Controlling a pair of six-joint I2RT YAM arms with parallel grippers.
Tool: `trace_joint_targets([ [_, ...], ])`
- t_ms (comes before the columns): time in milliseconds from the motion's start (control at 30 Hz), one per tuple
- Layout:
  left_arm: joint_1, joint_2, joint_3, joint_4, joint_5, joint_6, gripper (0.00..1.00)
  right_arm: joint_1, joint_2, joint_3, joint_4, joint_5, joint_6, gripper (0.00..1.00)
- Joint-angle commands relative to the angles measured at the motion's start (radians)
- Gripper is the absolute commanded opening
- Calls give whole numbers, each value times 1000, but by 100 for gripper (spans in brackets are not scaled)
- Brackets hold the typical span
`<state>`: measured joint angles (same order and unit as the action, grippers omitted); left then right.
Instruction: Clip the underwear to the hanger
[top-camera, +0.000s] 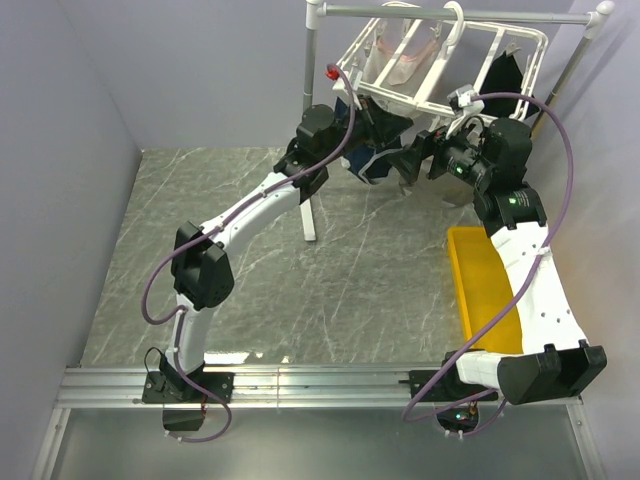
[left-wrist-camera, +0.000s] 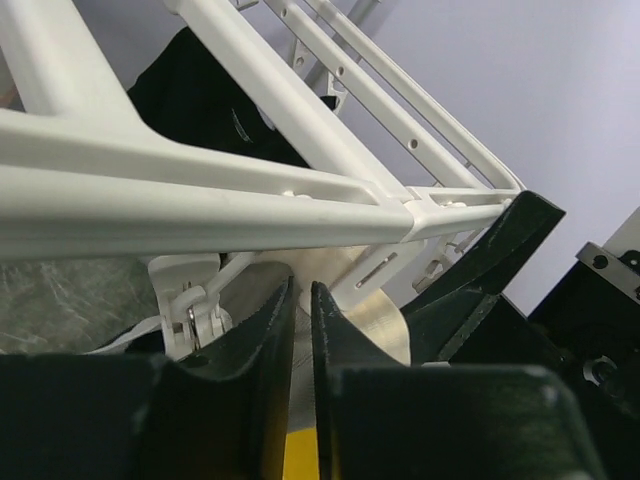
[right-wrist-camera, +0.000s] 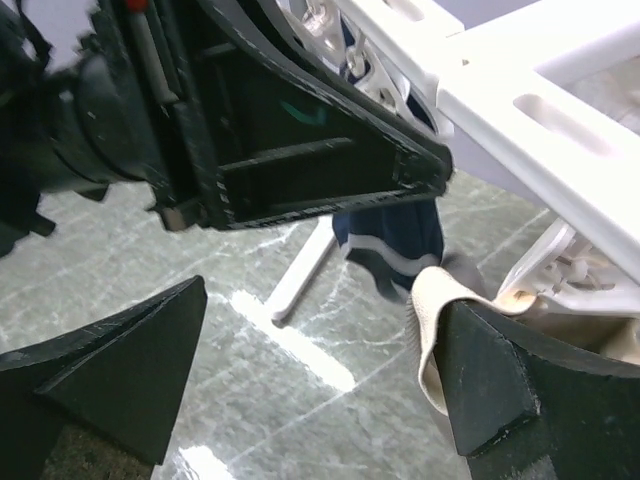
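The white hanger (top-camera: 430, 60) dangles from a grey pole, and its bars cross the left wrist view (left-wrist-camera: 200, 200) and the right wrist view (right-wrist-camera: 520, 110). The underwear (right-wrist-camera: 428, 330), beige-taupe, droops from under the rack and lies against my right gripper's right-hand finger. Its fabric (left-wrist-camera: 380, 325) also shows just beyond my left fingertips. My left gripper (top-camera: 372, 118) (left-wrist-camera: 302, 288) sits under the rack's near edge beside a white clip (left-wrist-camera: 190, 300), jaws parted by a thin slit. My right gripper (top-camera: 415, 160) (right-wrist-camera: 325, 300) stands wide open, nothing between its fingers.
Navy briefs (top-camera: 368, 160) (right-wrist-camera: 390, 235) hang from the rack between the two grippers. A black garment (top-camera: 505, 70) (left-wrist-camera: 190, 90) hangs at the rack's far side. The grey pole stand (top-camera: 310, 120) rises behind my left arm. A yellow bin (top-camera: 480, 290) lies by my right arm.
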<state>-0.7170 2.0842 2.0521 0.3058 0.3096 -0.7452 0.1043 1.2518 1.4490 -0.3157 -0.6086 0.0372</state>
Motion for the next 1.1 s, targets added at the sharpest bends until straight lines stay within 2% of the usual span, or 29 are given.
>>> trace_joint_targets([
  [0,10,-75,-33,42,42,40,21,-8,0,36,-22,15,-54,98],
  [233,33,-113,-96,65,95,33,32,-9,-32,-22,13,18,-141,99],
  [367,45,-141,-168,160,221,33,43,-9,-20,-1,-5,36,-200,99],
  [533,51,-145,-239,254,364,84,50,-9,-14,33,-28,20,-226,100],
  [800,30,-108,-234,201,427,328,64,-9,3,68,-63,3,-223,100],
  [1067,-12,-66,-169,155,401,513,68,-9,21,91,-74,-20,-201,100],
])
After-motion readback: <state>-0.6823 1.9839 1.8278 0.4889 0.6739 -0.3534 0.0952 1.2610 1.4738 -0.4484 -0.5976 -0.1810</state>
